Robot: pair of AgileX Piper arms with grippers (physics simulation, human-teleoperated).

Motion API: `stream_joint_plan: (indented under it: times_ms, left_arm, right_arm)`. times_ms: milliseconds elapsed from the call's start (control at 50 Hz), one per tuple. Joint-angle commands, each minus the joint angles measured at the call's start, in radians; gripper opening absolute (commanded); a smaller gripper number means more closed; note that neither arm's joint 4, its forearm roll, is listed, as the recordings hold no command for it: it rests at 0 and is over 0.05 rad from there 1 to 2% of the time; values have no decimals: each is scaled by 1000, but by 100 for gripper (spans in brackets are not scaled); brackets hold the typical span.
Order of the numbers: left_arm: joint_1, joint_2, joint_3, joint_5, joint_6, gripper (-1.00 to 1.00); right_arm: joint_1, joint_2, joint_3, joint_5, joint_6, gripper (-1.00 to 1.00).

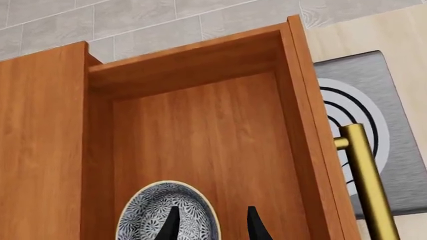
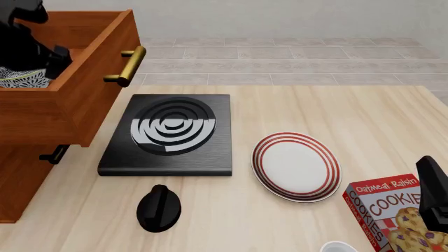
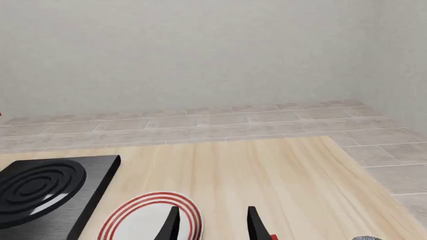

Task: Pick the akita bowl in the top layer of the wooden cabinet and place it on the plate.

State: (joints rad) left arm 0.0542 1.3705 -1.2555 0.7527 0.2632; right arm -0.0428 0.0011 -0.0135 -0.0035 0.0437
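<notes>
Left wrist view puts the akita bowl (image 1: 168,212) at the lower edge of the frame, lying on the floor of the top layer (image 1: 220,145), which is pulled out from the wooden cabinet (image 1: 40,150). My left gripper (image 1: 211,223) has its fingers spread: one dark fingertip (image 1: 172,225) sits over the bowl's patterned inside and the other (image 1: 255,226) over bare drawer wood just beside the rim, so the jaws straddle the rim. I cannot tell whether either tip touches the bowl. Nothing else lies in the drawer. Its brass bar handle (image 1: 365,180) runs down the right side of that frame, with the stove's grey rings beyond it.

From the front view, the open drawer (image 2: 77,100) fills the upper left corner, the left arm's dark bulk (image 2: 24,47) sits over it, and a sliver of the bowl (image 2: 21,79) shows inside. Right of the drawer sits the black square stove (image 2: 171,134), and a black knob-like object (image 2: 159,207) lies nearer the bottom edge. The plate (image 2: 297,165) rests bare right of centre, well apart from the cabinet. A cookie box (image 2: 392,212) stands in the lower right corner, and a white cup's rim (image 2: 337,247) peeks in at the bottom edge.

My right gripper (image 3: 211,224) has its fingers parted and holds nothing, hovering with the plate's red-ringed rim (image 3: 140,210) under one tip.
</notes>
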Motion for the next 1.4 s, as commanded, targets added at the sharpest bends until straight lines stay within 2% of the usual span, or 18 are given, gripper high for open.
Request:
stream_joint_plan:
  times_ms: [20, 400, 420, 940, 1400]
  left_arm:
    - [1, 4, 28, -20, -1, 100]
    - [-1, 11, 35, -28, -4, 100]
    - [-2, 12, 35, -28, -5, -100]
    - [-18, 5, 8, -9, 4, -100]
    - [-46, 3, -55, 28, -18, -100]
  right_arm:
    - [0, 0, 0, 0, 0, 100]
    - [0, 0, 0, 0, 0, 100]
    - [0, 0, 0, 0, 0, 100]
    - [0, 0, 0, -1, -1, 100]
    - [0, 0, 0, 0, 0, 100]
